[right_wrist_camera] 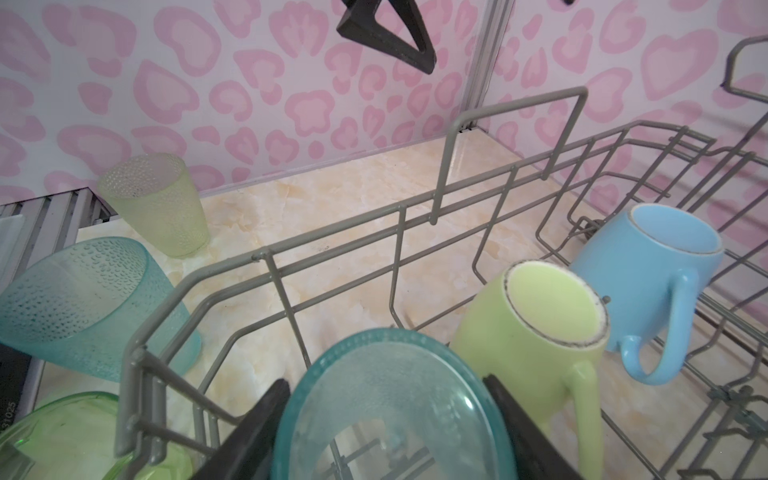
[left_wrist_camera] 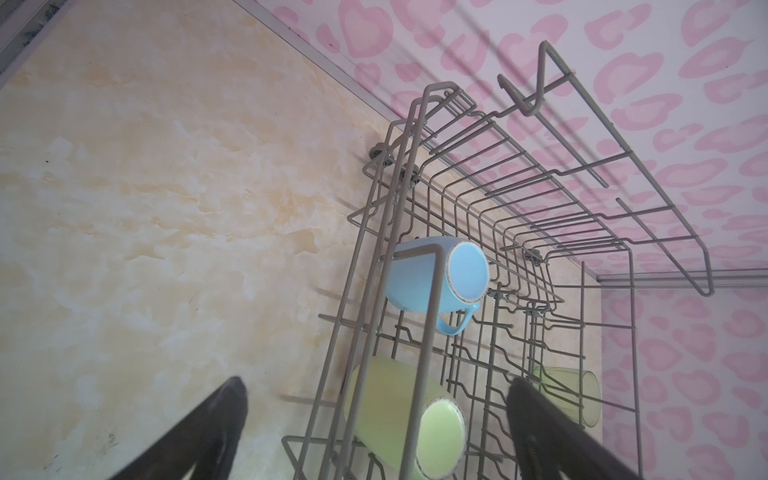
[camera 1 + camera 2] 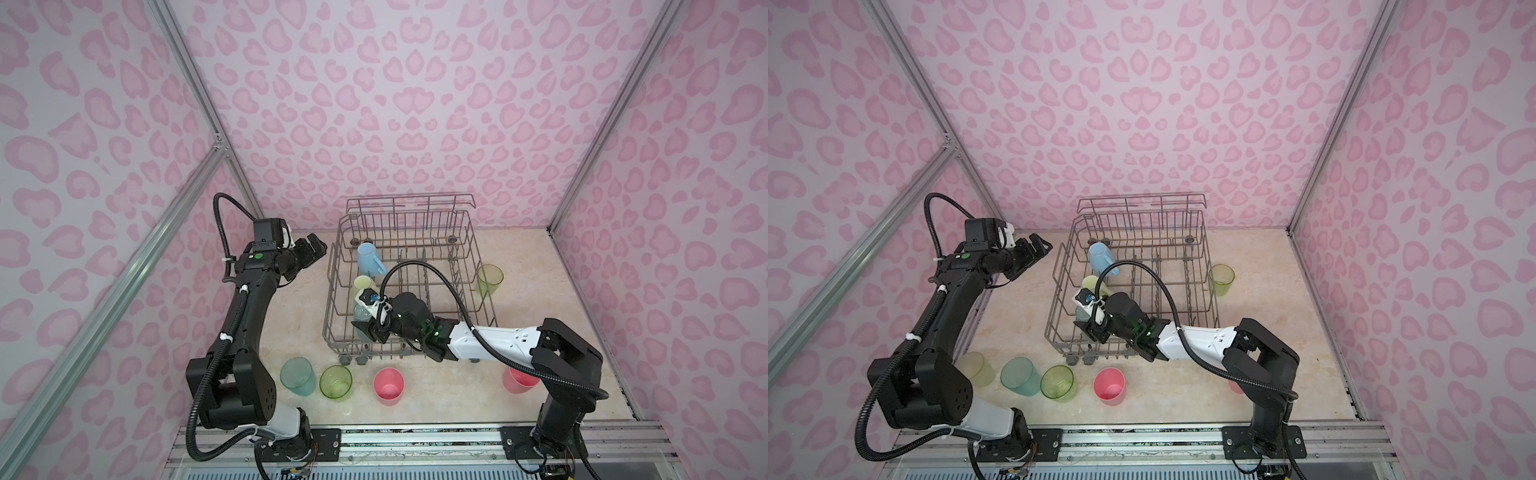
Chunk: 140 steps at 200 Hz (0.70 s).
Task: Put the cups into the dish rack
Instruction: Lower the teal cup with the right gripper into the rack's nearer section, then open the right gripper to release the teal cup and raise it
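Clamped between the black fingers of the right pincer point(image 1: 384, 415), closest to view, is a translucent teal dimpled plastic cup point(image 1: 374, 365), held low inside the front-left corner of the large grey-brown wire dish rack point(image 3: 415, 232). Its round end tilts up toward the wrist, so the long axis appears steep and leaning, not level. Just beyond it, along the left row, a pale yellow-green handled mug point(image 1: 536, 332) and a light-blue handled mug point(image 1: 648, 266) lean bottom-up on the tines. Judgement: the seat wanted lies directly beneath the held cup, and the right arm is placed for it. Left pincer point(image 3: 316, 246) hangs empty, jaws wide apart, outside the rack's left wall. Other tumblers, a clear lime-green one point(image 3: 336, 382) among them, stand on the cream marbled tabletop point(image 3: 291, 324).
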{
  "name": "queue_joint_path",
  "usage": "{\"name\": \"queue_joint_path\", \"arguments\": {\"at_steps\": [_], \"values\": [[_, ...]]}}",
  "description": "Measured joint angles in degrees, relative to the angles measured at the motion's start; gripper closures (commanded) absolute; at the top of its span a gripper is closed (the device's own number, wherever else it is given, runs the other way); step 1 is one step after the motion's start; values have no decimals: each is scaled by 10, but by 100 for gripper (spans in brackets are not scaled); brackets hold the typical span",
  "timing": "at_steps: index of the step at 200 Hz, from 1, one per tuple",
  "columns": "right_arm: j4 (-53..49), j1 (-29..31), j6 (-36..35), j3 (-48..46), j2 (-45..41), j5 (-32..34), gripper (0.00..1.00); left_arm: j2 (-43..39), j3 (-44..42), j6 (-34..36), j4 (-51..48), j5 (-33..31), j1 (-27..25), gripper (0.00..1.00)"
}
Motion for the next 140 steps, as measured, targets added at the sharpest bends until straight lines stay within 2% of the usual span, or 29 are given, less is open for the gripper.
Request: {"name": "queue_joint_path", "arguments": {"at_steps": [140], "values": [[12,-14,-12,6,23,-24,39,2,-1,-4,2,5,0,0]]}}
